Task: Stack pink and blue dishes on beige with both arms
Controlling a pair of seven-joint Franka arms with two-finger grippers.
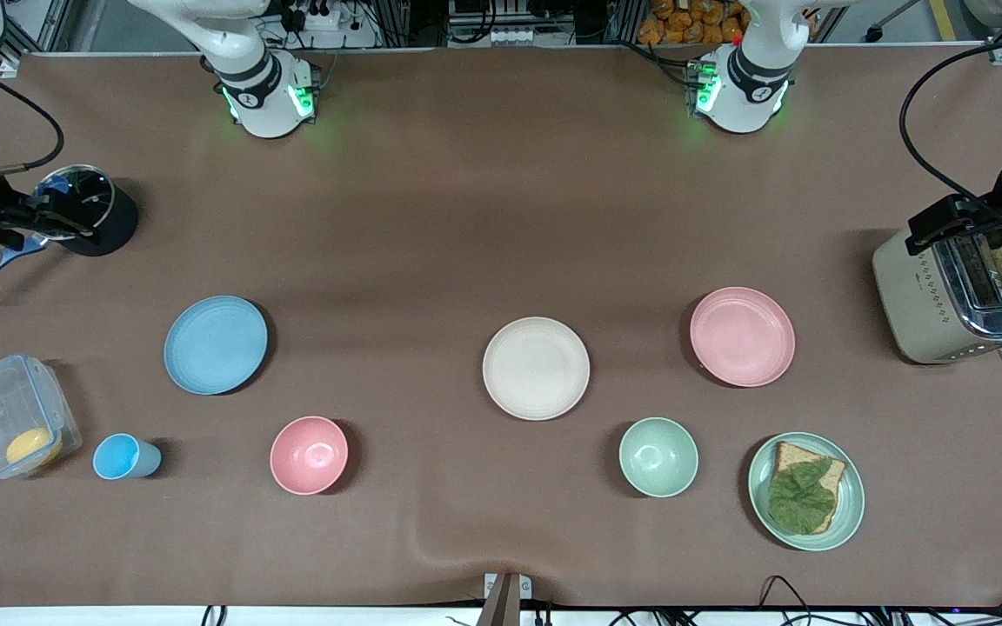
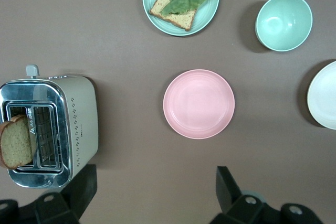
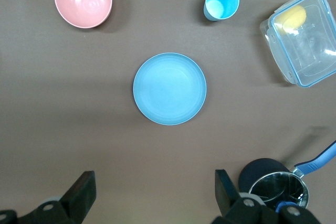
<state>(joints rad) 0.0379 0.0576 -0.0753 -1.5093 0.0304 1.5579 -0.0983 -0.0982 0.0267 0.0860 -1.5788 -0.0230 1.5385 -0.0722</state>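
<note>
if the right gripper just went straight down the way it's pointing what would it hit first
Probably bare table just short of the blue plate. The right gripper is open, nothing between its fingers; exact depth is hard to judge.

Two white arms rose from their bases along the tabletop's robot edge, left hand (image 2: 152, 192) held high with fingers spread wide (nothing between them), right hand (image 3: 152, 192) likewise raised, open and empty, both pointing straight down.
</note>
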